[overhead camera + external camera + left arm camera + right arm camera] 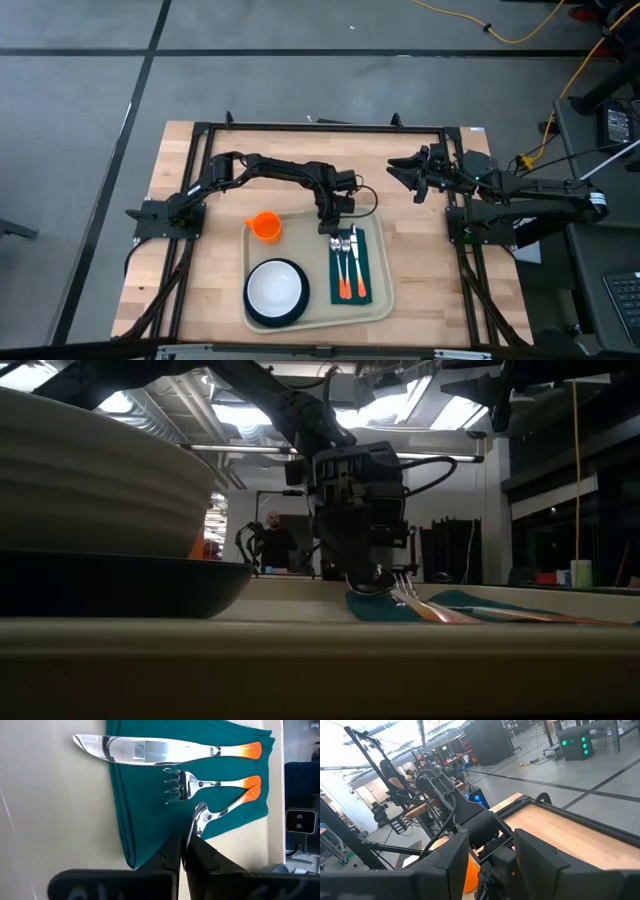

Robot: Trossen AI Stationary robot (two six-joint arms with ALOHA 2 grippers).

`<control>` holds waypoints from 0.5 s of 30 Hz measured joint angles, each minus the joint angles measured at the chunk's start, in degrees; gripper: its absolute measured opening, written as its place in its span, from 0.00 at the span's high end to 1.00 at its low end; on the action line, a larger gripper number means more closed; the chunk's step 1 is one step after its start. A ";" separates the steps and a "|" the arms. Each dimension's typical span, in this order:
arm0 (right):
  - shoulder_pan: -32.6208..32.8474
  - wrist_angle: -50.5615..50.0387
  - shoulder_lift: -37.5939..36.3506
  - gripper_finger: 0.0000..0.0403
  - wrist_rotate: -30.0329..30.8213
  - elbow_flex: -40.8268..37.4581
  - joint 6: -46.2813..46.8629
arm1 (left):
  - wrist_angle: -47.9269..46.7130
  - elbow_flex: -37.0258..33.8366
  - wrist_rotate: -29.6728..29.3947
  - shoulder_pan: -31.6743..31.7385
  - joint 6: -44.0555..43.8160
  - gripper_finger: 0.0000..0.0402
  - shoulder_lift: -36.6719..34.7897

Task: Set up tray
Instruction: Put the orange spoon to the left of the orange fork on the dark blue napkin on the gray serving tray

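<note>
The left gripper (183,854) hangs over the far end of the dark teal rectangular cloth napkin (150,810), its two dark fingers pressed together on the bowl of a shiny metal spoon with an orange handle (220,812). The spoon's bowl is lifted and tilted up into the fingertips while its orange end rests on the napkin. Just beside it on the cloth lies a metal fork with an orange handle (210,785), and beyond that a metal table knife with an orange handle (160,749), whose blade tip reaches past the napkin's edge onto the tray.

The napkin lies along the right side of the large cream rectangular plastic tray with rounded corners (385,300), which sits on the near middle of the pale wooden desk (420,250). On the tray's near left part stands a dark round plate (275,312) carrying a white bowl (275,288). An orange plastic cup (265,226) stands at the tray's far left corner.

The right gripper (404,170) waits above the desk's far right area, well apart from the tray, fingers spread with nothing between them.
</note>
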 joint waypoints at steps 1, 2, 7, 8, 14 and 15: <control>0.00 0.00 0.00 0.60 0.00 0.00 0.00 | -0.05 0.00 0.00 0.00 0.00 0.99 0.00; 0.00 0.00 0.00 0.60 0.00 0.00 0.00 | -0.13 0.00 -0.02 0.00 0.00 0.99 0.00; 0.00 0.00 0.00 0.60 0.00 0.00 0.00 | -0.45 0.00 -0.07 -0.02 -0.02 0.99 -0.02; 0.00 0.00 0.00 0.60 0.00 0.00 0.00 | -0.45 0.00 -0.12 -0.02 -0.02 0.99 -0.04; 0.00 0.00 0.00 0.60 -0.02 0.00 0.00 | -0.45 0.00 -0.39 -0.04 -0.23 0.97 -0.04; 0.00 -0.01 0.00 0.60 -0.02 0.00 0.00 | -0.45 0.00 -0.45 -0.07 -0.28 0.96 -0.04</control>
